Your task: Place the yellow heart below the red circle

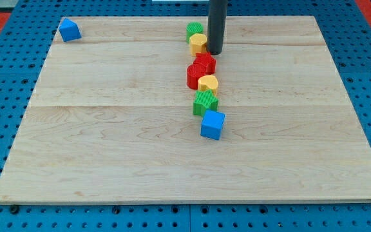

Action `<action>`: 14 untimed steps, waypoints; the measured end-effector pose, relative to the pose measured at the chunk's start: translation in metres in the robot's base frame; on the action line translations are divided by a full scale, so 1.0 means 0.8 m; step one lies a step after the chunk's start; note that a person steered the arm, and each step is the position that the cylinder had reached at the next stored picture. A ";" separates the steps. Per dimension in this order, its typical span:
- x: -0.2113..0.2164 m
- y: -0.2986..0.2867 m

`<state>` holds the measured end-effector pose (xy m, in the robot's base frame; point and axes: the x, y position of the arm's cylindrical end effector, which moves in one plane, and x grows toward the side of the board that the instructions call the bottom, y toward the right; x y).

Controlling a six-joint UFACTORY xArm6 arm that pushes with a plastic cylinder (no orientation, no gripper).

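The yellow heart (208, 84) lies near the board's middle, touching the lower right side of the red circle (194, 76). A red star (205, 62) touches the circle from above. My tip (215, 52) stands just above the red star, right next to the right side of a yellow hexagon (199, 44). The rod rises out of the view's top. My tip is well above the yellow heart, with the red star between them.
A green circle (194, 29) sits above the yellow hexagon. A green star (205, 102) lies just below the yellow heart, and a blue cube (212, 124) below that. A blue triangle (69, 29) is at the board's top left corner.
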<state>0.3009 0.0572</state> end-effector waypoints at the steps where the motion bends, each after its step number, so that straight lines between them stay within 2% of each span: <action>1: 0.019 0.018; 2: 0.047 0.019; 4: 0.048 -0.026; 5: 0.057 -0.014; 7: 0.125 0.007; 9: 0.148 0.043; 14: 0.149 -0.009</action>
<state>0.4201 0.0499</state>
